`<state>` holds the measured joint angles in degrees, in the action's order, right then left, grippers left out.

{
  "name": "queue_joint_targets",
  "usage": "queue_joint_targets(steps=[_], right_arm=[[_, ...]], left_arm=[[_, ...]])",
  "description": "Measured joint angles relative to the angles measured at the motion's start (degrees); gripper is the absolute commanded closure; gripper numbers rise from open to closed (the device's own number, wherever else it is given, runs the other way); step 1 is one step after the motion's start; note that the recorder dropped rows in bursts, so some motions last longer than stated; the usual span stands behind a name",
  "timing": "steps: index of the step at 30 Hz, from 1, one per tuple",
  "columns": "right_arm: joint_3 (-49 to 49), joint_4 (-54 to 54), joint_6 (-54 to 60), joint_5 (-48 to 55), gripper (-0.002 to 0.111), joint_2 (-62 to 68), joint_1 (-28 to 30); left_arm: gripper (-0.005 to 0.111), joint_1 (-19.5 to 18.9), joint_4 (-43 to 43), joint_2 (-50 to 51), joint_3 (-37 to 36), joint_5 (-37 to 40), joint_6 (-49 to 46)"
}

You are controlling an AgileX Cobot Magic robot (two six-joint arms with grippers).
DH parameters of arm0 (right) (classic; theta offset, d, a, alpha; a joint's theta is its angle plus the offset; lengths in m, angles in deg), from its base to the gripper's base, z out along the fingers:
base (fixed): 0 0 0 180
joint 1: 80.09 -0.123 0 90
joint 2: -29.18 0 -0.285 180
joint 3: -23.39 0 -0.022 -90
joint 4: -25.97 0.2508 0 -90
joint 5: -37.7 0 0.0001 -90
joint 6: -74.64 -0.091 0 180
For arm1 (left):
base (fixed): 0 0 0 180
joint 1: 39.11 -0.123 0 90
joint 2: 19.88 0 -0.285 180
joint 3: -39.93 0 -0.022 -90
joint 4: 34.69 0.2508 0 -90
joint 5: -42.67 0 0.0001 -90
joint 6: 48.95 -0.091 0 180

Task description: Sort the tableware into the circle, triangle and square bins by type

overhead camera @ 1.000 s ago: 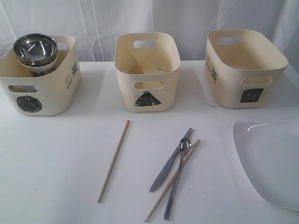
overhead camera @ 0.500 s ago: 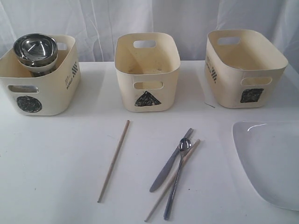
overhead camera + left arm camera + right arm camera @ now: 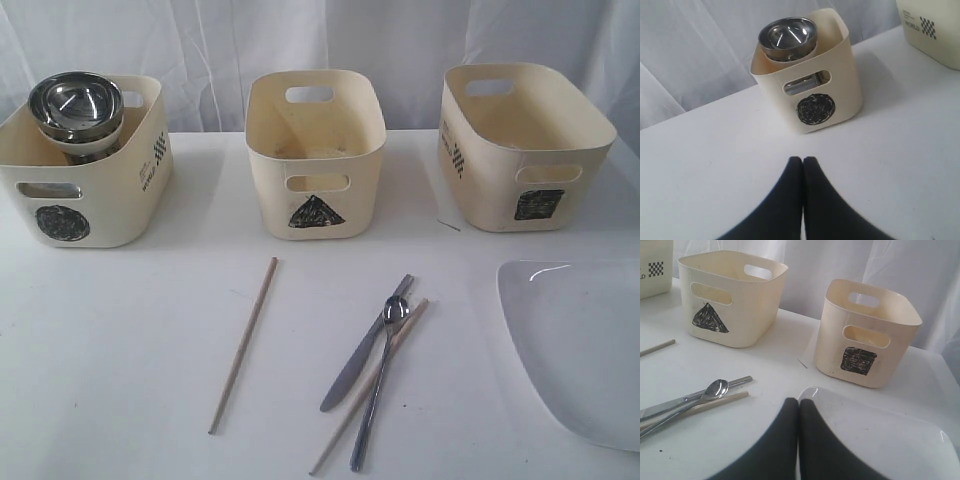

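Shiny nested steel bowls (image 3: 75,100) in cream circle bin (image 3: 110,205); black left end effector (image 3: 803,160), right end effector (image 3: 799,401) both pressed together.

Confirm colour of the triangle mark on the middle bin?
The triangle mark is black, roughly scribbled, on the cream bin. Clearest in the right wrist view.

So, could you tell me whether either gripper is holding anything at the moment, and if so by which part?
Nothing is held: the left gripper and the right gripper are both shut, with nothing between their fingers.
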<state>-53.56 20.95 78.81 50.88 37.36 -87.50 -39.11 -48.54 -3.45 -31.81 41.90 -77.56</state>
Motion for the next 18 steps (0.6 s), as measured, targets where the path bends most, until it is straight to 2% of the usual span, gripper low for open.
queue_joint_targets(steps=[4,9,18], right_arm=[[0.0,0.0,0.0,0.0,0.108,0.0,0.0],[0.0,0.0,0.0,0.0,0.108,0.0,0.0],[0.0,0.0,0.0,0.0,0.108,0.0,0.0]], left_arm=[[0.107,0.0,1.46,-3.95,-4.38,-2.75,6.89],[0.107,0.0,5.17,-4.62,-5.15,-0.65,18.67],[0.107,0.0,6.17,-4.99,-5.28,2.68,22.92]])
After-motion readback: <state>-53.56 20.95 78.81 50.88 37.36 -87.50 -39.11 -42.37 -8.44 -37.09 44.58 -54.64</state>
